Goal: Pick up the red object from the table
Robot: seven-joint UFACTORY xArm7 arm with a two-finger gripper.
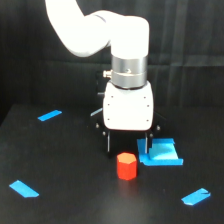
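Observation:
The red object (126, 166), a small red-orange hexagonal block, stands upright on the black table (65, 160) near the middle of the exterior view. My gripper (128, 148) hangs just above and behind it, pointing down from the white arm. Its two dark fingers (108, 144) are spread wide apart, one on each side of the block's line, with nothing held between them. The block's top is about level with the fingertips, and I cannot tell whether it lies between them or slightly in front.
A blue square tray-like piece (161, 153) lies right beside the block on the exterior view's right, partly behind the gripper's finger on that side. Blue strips lie at the far left (49, 115), front left (24, 188) and front right (196, 196). A black curtain hangs behind.

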